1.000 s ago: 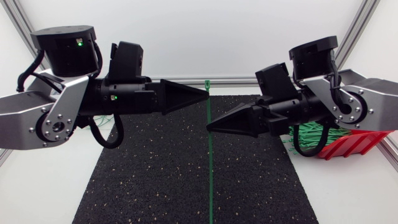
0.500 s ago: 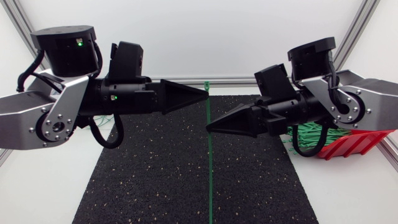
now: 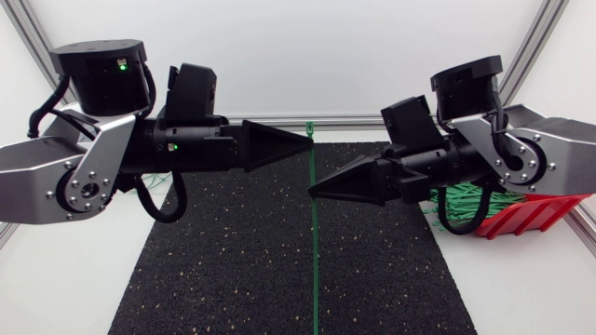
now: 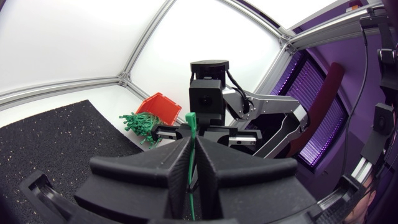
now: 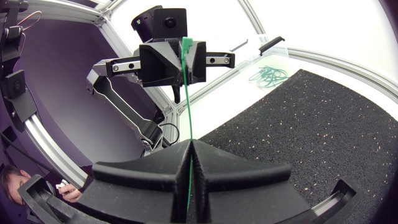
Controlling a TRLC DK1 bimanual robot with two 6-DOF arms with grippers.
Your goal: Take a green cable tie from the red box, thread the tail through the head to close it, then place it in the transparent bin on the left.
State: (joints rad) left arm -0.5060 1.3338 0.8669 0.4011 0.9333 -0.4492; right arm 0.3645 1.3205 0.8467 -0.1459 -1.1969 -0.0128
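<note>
My left gripper and right gripper both pinch the slim green cable tie over the speckled black mat. The ribbed red box sits at the mat's right edge.

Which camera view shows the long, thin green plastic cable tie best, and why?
The head view: the green cable tie shows along almost its whole length, from its head down across the black mat. Each wrist view shows only the short stretch by the head.

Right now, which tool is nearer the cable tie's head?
Left. The left tool pinches the cable tie just below its head; the right tool pinches it farther down.
</note>
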